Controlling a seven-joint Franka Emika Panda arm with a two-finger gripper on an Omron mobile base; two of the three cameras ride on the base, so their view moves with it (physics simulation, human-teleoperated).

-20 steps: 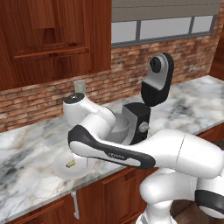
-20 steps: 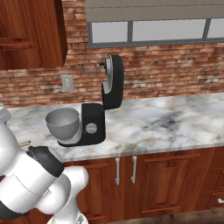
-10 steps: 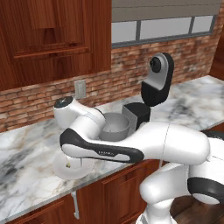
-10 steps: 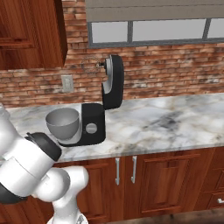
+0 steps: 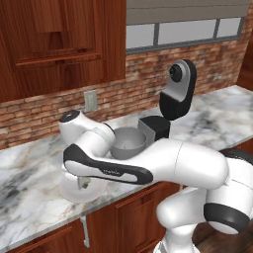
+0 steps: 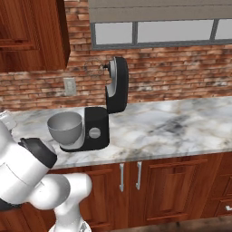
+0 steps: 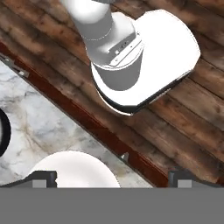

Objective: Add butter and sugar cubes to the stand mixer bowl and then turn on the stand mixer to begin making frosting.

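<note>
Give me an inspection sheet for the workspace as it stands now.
Surface: marble counter over wooden cabinets.
Job's things: stand mixer with its head tilted up; grey stand mixer bowl seated on its base, contents not visible. Butter: on the white plate, mostly hidden by the gripper. Sugar cubes: nothing seen.
Clutter: white plate near the counter's front edge, partly hidden by the arm.
Grippers: gripper above the plate, jaws wide apart, holding nothing.
Cables: nothing seen.
Surroundings: brick wall, wall outlet, window, upper cabinets, wooden floor.
</note>
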